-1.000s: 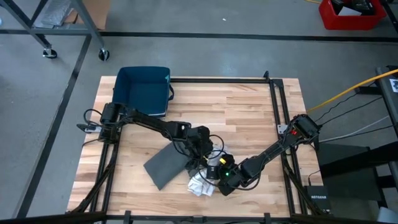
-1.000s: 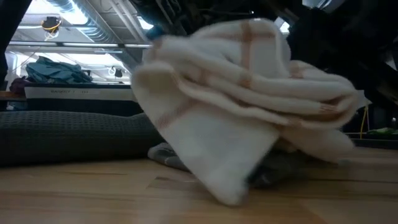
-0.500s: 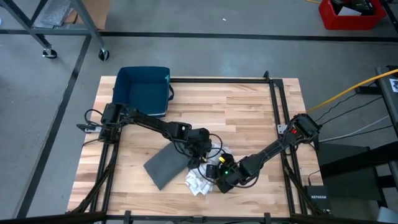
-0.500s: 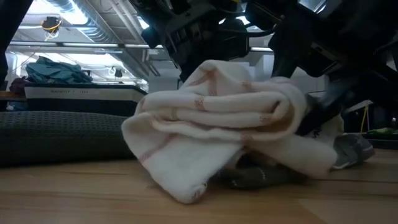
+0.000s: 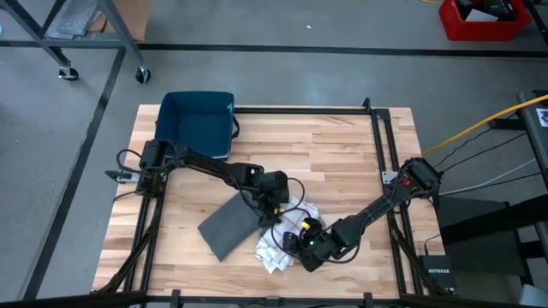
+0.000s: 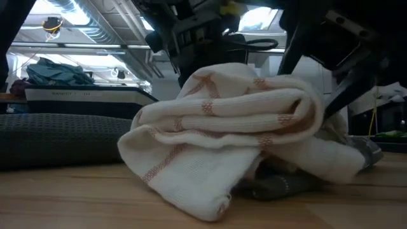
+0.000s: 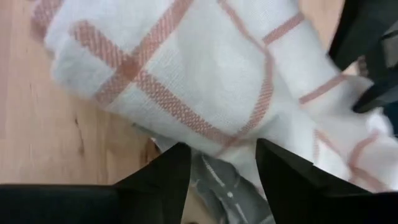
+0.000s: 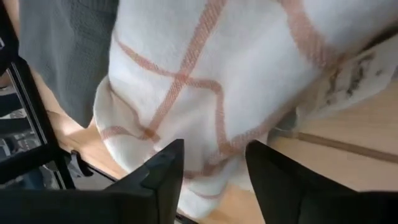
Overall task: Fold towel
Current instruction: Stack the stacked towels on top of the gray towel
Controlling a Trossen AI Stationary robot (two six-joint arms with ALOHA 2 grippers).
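Floor (image 5: 282, 77): grey, smooth, with a dark line running across the upper part of the high view. Metal frame on castor wheels (image 5: 68, 74), upper left. Red crate (image 5: 481, 20), upper right corner. Yellow cable (image 5: 488, 120) at right edge. Low view, upper left: ceiling ducting (image 6: 95, 25) with bright light panels; teal bundle (image 6: 56, 71) on a shelf.

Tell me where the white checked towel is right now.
In the high view the white checked towel lies crumpled at the table's near middle, just right of the flat grey cloth, between the left gripper and right gripper.
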